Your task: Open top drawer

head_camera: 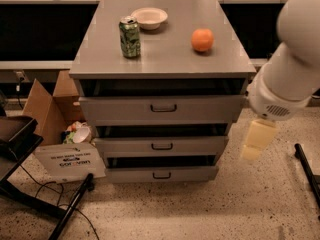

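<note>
The top drawer [162,109] is the tallest grey front of three in the grey cabinet, with a small dark wire handle [163,108] at its centre. It sits slightly out from the cabinet, with a dark gap above it. My gripper [255,140] hangs pale yellow at the right of the cabinet, below the white arm [287,74], level with the middle drawer and a little to the right of the top drawer's right end. It touches nothing.
On the cabinet top [162,54] stand a green can [130,37], a white bowl [149,18] and an orange [202,39]. A cardboard box [47,106] and a white sign [70,160] are at the left. A black stand and cables lie on the floor at the left.
</note>
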`<state>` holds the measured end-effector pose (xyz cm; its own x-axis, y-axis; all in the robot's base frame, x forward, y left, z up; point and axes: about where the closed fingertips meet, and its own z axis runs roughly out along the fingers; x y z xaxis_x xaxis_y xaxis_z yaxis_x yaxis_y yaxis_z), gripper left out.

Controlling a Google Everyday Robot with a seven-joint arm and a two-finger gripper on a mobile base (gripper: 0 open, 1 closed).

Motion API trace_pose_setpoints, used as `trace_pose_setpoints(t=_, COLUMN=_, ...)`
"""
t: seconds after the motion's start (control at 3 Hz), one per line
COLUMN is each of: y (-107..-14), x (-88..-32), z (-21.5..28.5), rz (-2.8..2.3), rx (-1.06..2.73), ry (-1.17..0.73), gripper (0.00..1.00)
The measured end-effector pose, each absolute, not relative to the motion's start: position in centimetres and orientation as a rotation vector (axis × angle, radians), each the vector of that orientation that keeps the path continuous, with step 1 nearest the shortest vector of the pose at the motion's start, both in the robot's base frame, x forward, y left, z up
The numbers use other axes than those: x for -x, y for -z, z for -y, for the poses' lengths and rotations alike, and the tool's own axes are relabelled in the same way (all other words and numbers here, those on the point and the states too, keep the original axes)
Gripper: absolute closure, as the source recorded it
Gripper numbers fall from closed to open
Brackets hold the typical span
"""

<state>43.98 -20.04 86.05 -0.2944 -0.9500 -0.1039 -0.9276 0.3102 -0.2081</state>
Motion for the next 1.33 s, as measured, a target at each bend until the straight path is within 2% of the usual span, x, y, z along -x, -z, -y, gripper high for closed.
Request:
trace_pose_setpoints(t=0.67, y=-78.0, x=-51.7, z=21.1, rz=-2.338, rx=1.839, ry=0.256, gripper=0.00)
trace_pose_setpoints(t=1.33, y=-73.0, x=-58.1, z=18.5, rz=-2.244, rx=1.980, ry=0.206, gripper=0.00)
